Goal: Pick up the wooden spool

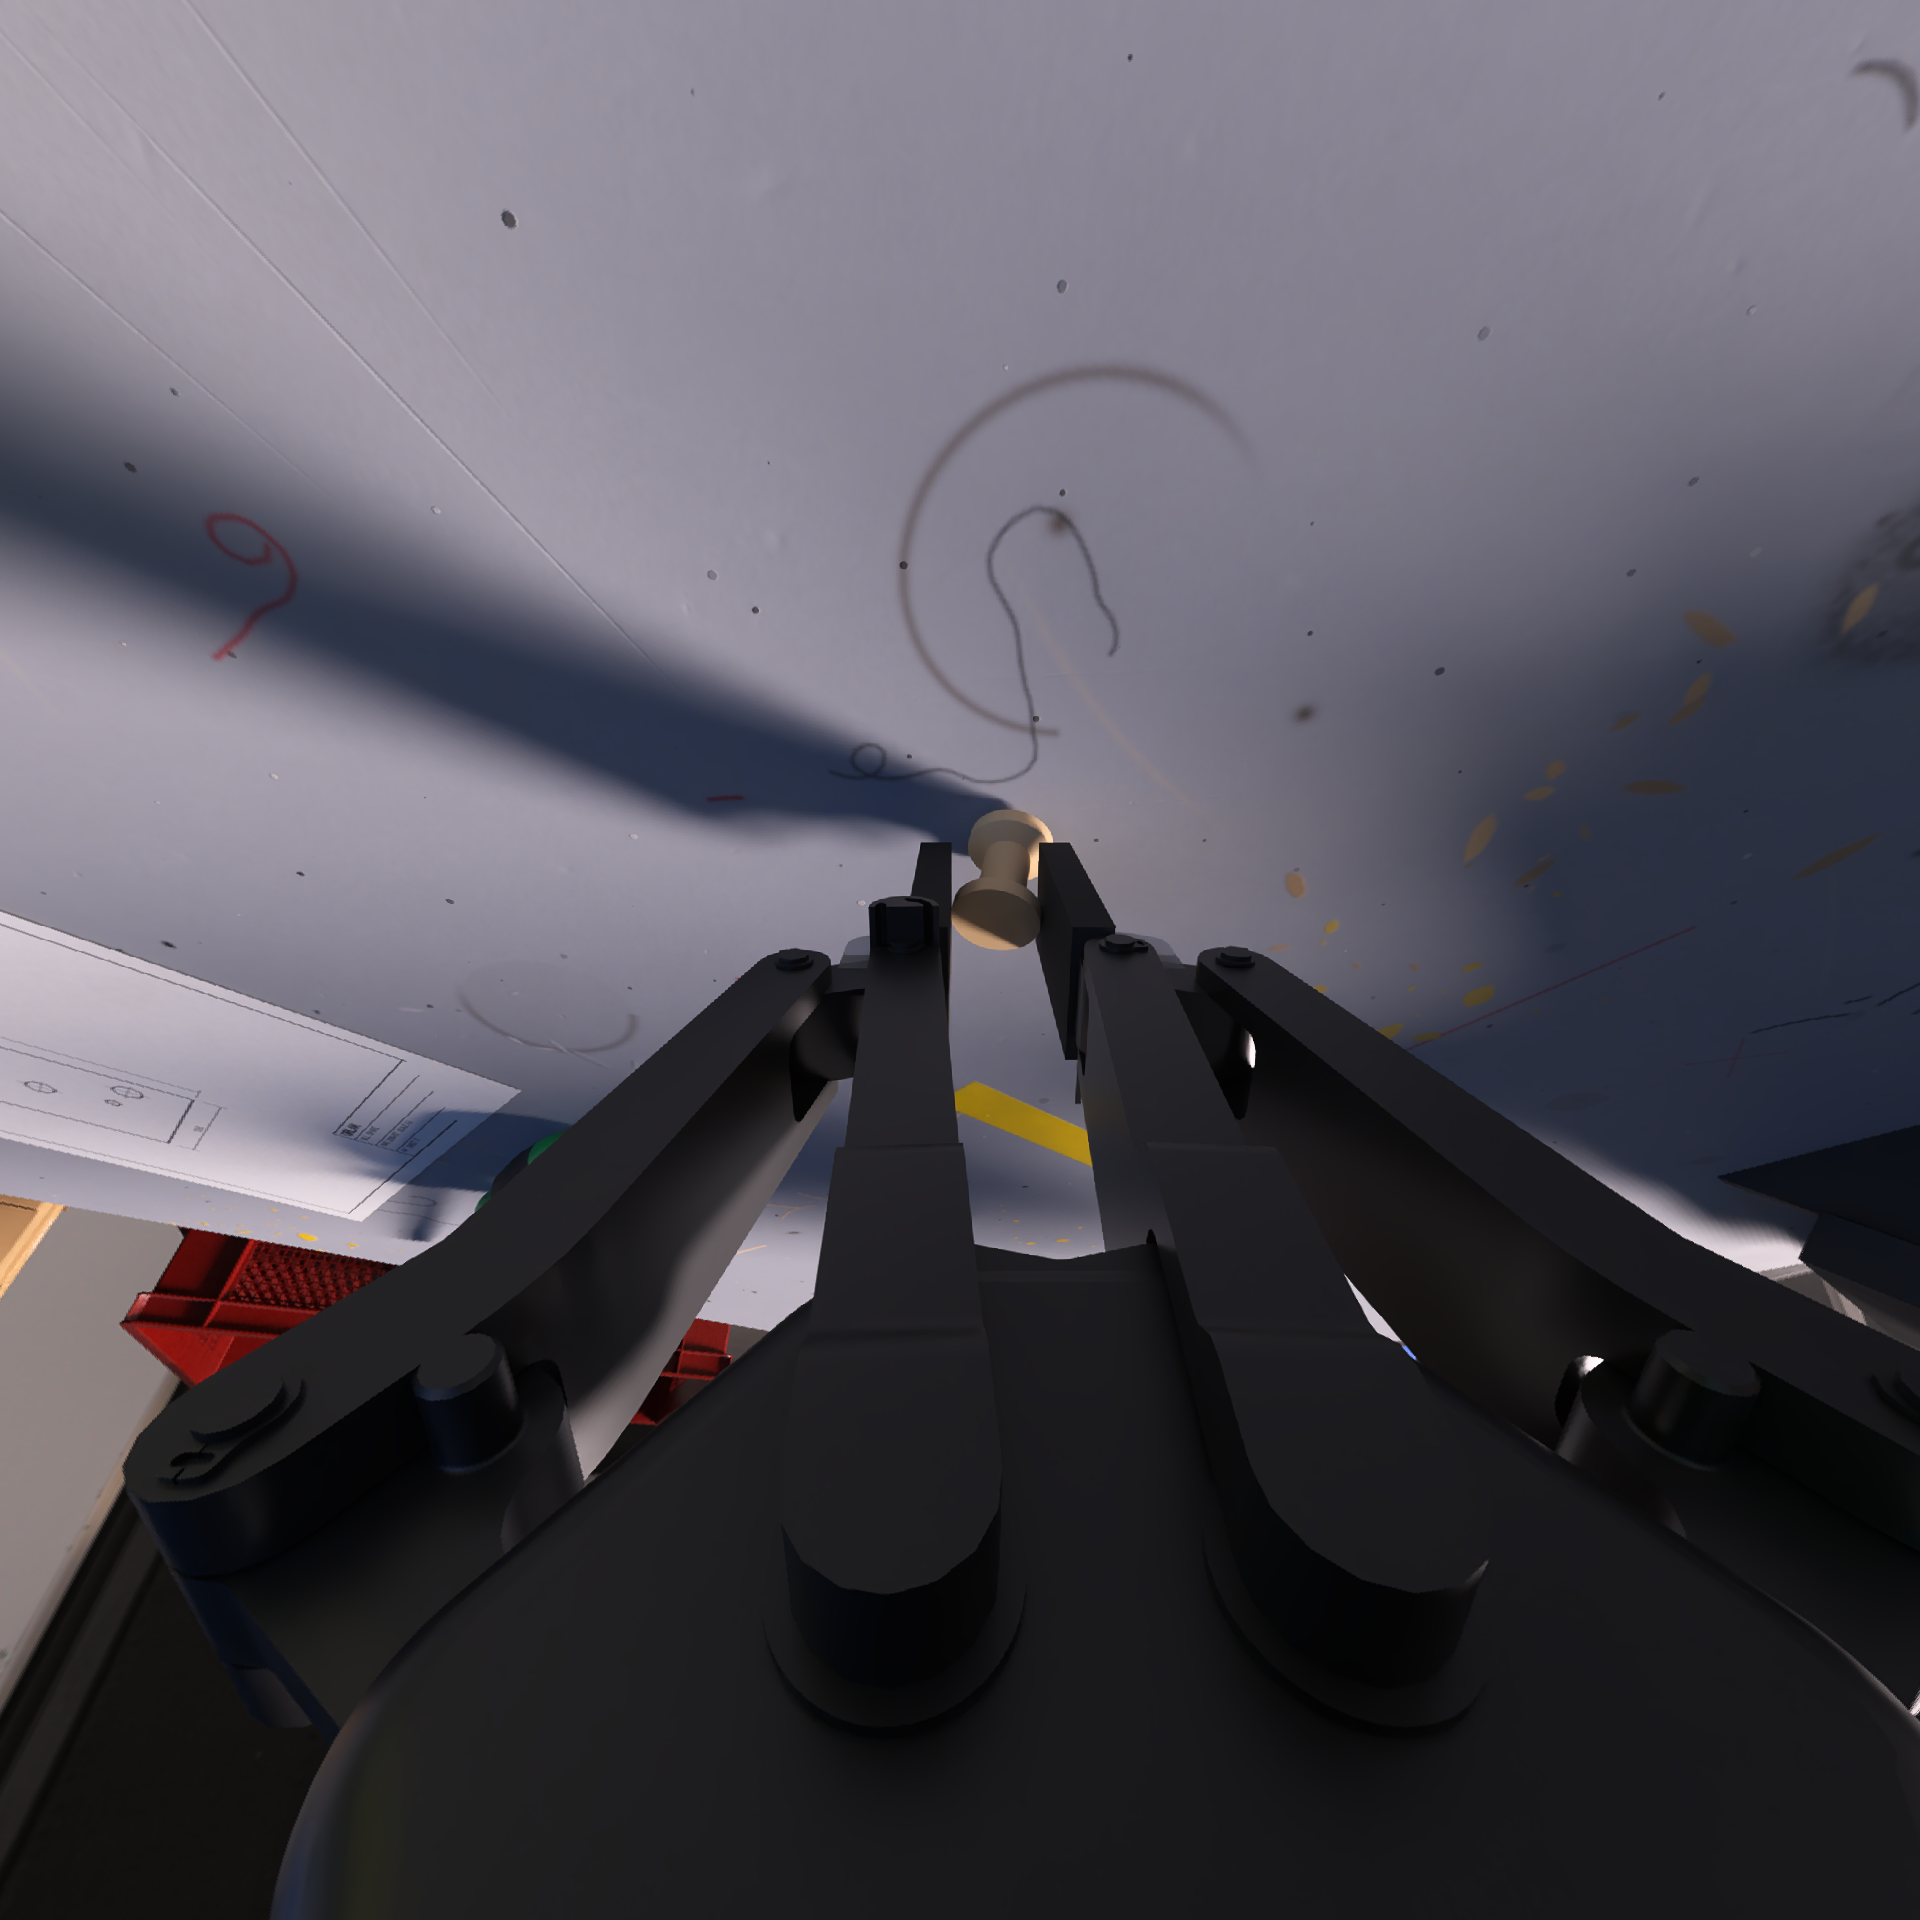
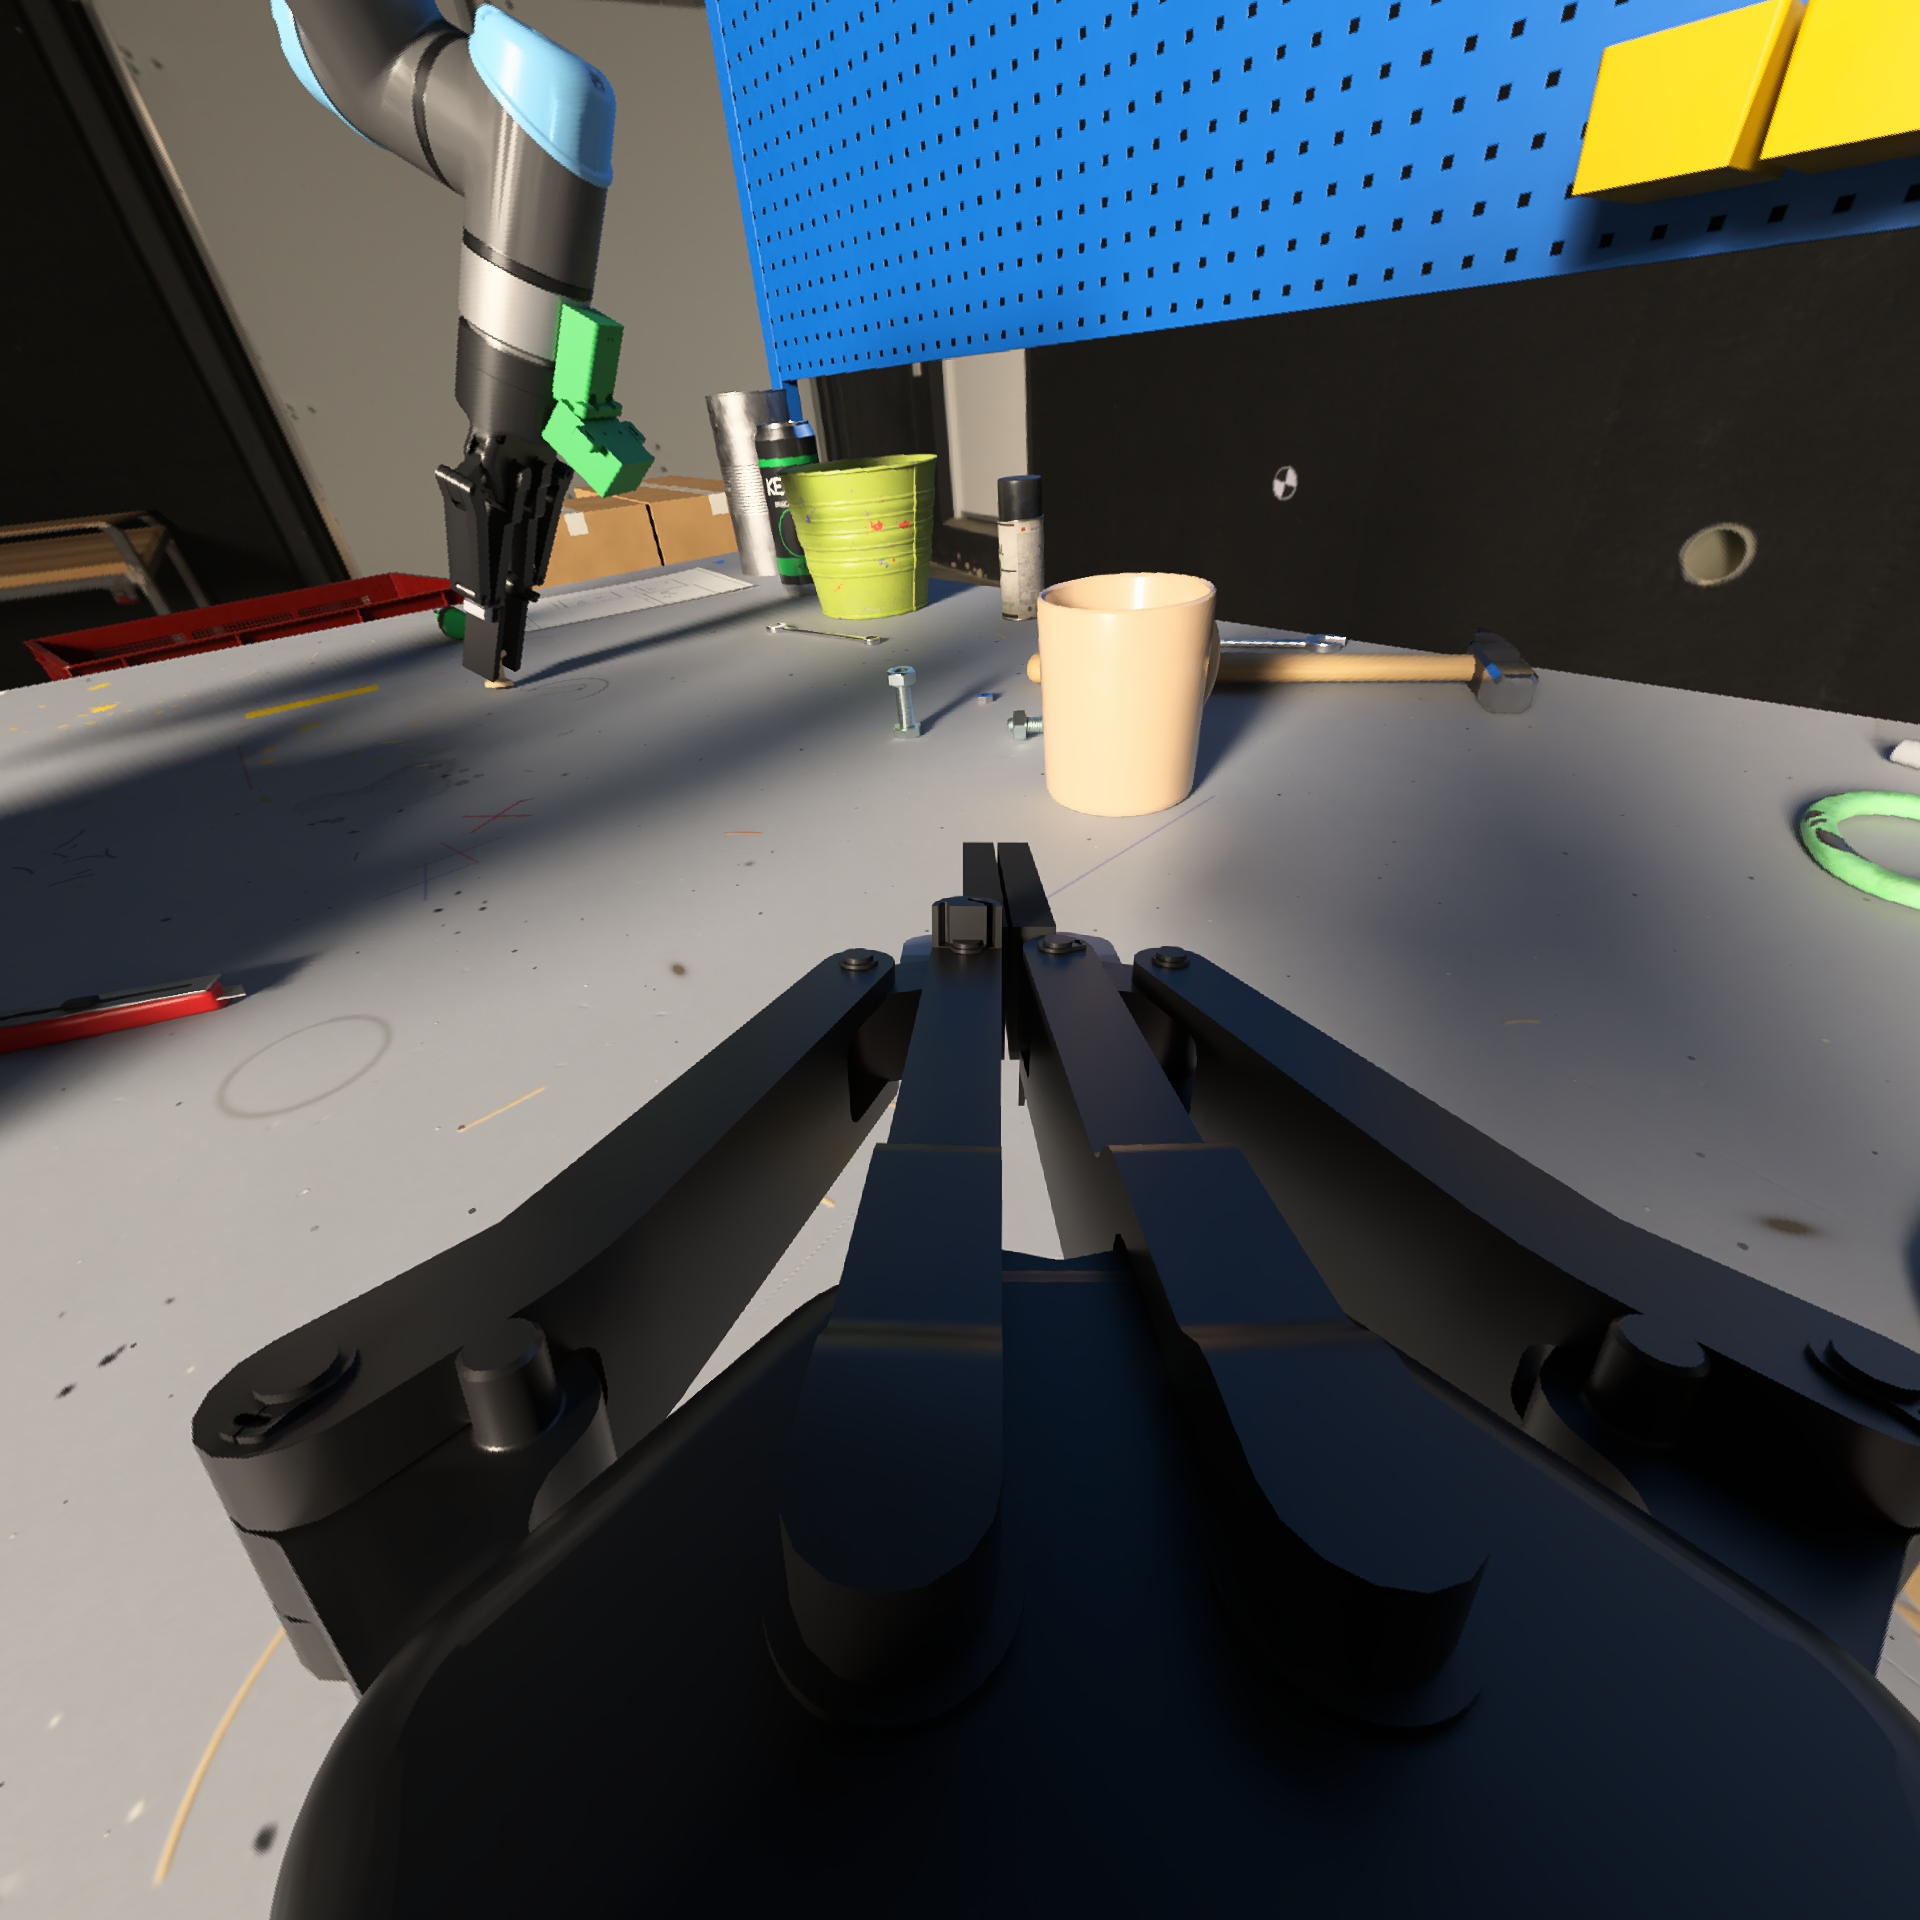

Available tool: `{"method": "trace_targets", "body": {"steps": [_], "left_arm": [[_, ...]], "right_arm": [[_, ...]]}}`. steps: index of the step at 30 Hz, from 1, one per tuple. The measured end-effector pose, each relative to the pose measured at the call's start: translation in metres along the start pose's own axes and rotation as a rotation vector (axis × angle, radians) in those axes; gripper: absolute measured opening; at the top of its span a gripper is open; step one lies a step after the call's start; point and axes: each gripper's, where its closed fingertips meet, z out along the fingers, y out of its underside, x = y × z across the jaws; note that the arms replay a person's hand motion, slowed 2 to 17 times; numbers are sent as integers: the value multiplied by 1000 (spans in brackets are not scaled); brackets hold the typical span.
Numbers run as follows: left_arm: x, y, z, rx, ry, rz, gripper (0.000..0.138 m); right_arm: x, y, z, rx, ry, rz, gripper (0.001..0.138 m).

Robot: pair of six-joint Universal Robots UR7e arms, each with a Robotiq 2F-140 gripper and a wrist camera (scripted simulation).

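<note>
The small light wooden spool (image 1: 1004, 881) sits between the two black fingers of my left gripper (image 1: 995, 871), which are closed on its narrow waist just above the grey table (image 1: 1351, 312). In the right wrist view the left arm stands far off at the back left, its gripper (image 2: 497, 665) pointing straight down with the spool (image 2: 499, 683) showing at its tip, at the table surface. My right gripper (image 2: 995, 868) is shut and empty, hovering over the table in front of a beige mug (image 2: 1124, 694).
A green bucket (image 2: 868, 532), spray cans (image 2: 1018, 545), a hammer (image 2: 1371, 668), bolts (image 2: 903, 701), a wrench (image 2: 826, 631), a green ring (image 2: 1865, 847), a red cutter (image 2: 114, 1010) and a red crate (image 2: 229, 613) lie on or beside the table. A blue pegboard (image 2: 1143, 156) stands behind. A paper sheet (image 1: 208, 1091) lies left.
</note>
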Motion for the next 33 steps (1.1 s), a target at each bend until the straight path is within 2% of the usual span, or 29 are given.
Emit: {"method": "trace_targets", "body": {"steps": [19,33], "left_arm": [[6,-4,-10,58,1,-5,22],[16,-9,-36,170,-20,7,22]], "right_arm": [[0,0,-1,-1,0,-2,1],[-1,1,-2,0,0,-4,1]]}}
